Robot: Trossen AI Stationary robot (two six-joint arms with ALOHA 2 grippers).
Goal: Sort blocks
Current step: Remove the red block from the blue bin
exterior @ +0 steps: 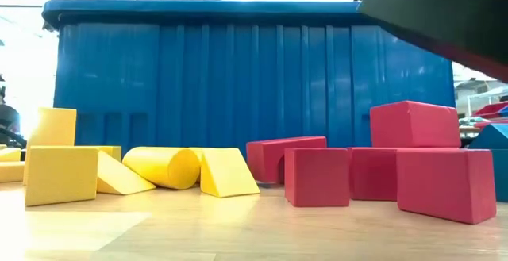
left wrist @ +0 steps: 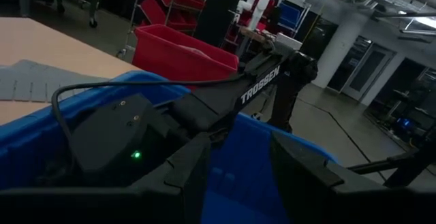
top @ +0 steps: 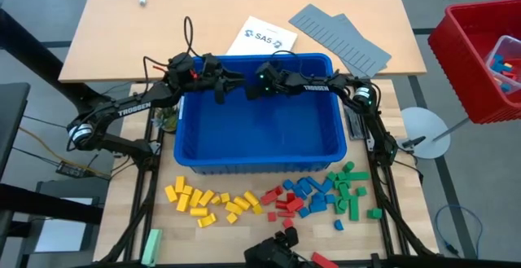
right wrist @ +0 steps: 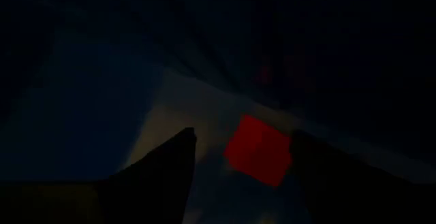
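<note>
The blocks lie in colour groups on the table before the blue bin (top: 187, 138): yellow (top: 207, 201), red (top: 281, 203), blue (top: 313, 191), green (top: 352, 191). The low view shows the yellow (exterior: 159, 166) and red (exterior: 413, 158) ones resting on the tabletop against the bin wall (exterior: 238, 78). Both grippers hang over the far part of the bin's inside. My left gripper (top: 221, 93) (left wrist: 238, 163) is open, with only the bin's inside between its fingers. My right gripper (top: 251, 89) (right wrist: 244, 134) is open. A red block (right wrist: 257, 149) shows between its fingers, close to one finger (right wrist: 306, 166); whether it touches, I cannot tell.
A red crate (top: 480, 56) with more pieces stands off the table at the far right. Grey ridged panels (top: 342, 36) and a printed sheet (top: 260, 36) lie behind the bin. A pale green bar (top: 152, 245) lies at the near left.
</note>
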